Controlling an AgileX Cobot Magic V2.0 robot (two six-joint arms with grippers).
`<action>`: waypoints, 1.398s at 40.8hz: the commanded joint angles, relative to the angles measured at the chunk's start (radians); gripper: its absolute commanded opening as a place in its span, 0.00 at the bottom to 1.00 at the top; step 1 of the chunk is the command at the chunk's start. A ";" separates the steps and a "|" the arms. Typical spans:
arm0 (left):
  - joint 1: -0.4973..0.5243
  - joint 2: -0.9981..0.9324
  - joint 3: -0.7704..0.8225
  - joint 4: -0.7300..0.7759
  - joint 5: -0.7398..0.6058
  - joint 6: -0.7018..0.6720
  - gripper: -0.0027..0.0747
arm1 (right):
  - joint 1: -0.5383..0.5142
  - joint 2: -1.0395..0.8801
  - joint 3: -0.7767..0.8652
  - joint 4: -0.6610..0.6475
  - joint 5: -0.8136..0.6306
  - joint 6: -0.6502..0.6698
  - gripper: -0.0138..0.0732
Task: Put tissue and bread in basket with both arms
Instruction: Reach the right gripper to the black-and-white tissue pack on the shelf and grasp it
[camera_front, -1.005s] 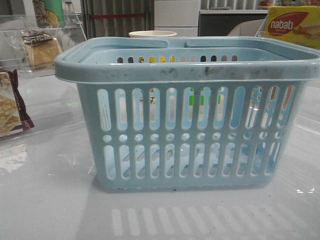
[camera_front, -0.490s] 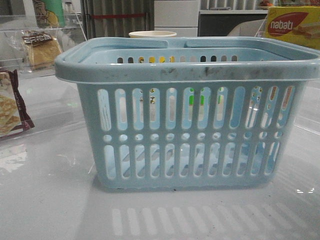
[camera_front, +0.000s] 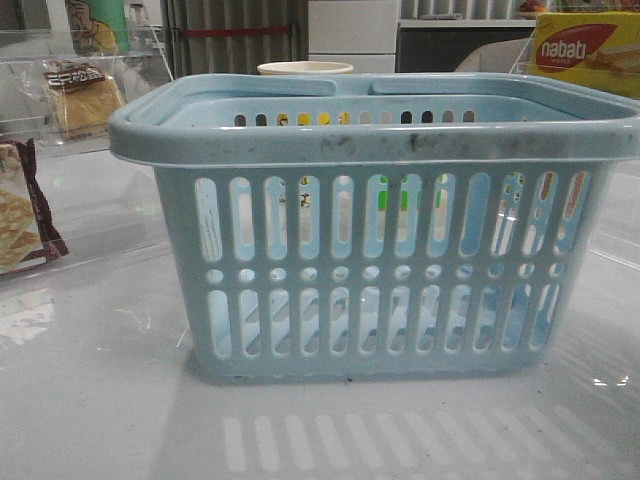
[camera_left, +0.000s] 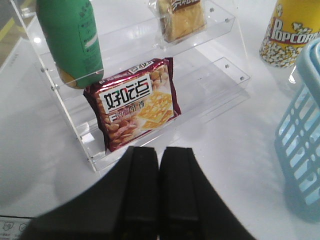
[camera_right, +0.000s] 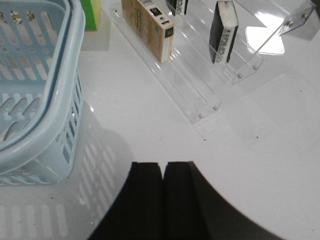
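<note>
The light blue basket (camera_front: 380, 250) stands in the middle of the table and looks empty through its slots. The bread (camera_left: 181, 19), golden in a clear packet with a dark label, lies on the upper step of a clear acrylic rack; it also shows in the front view (camera_front: 85, 100) at the far left. The tissue (camera_right: 222, 32), a dark flat pack with pale markings, stands on edge on another acrylic rack. My left gripper (camera_left: 160, 150) is shut and empty, short of the bread's rack. My right gripper (camera_right: 164, 165) is shut and empty beside the basket (camera_right: 40, 90).
A maroon-edged snack bag (camera_left: 135, 102) and a green bottle (camera_left: 72, 40) sit on the left rack. A popcorn can (camera_left: 292, 32) stands behind the basket. A tan box (camera_right: 150, 25) stands on the right rack. A yellow Nabati box (camera_front: 585, 50) is at the far right.
</note>
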 joint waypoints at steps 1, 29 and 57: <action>-0.006 0.038 -0.027 -0.001 -0.073 0.032 0.27 | -0.001 0.035 -0.029 -0.026 -0.064 -0.005 0.30; -0.242 0.129 -0.027 -0.016 -0.097 0.049 0.66 | -0.174 0.470 -0.278 -0.034 -0.102 -0.002 0.79; -0.263 0.134 -0.027 -0.016 -0.097 0.049 0.66 | -0.187 1.007 -0.749 -0.040 -0.114 -0.012 0.79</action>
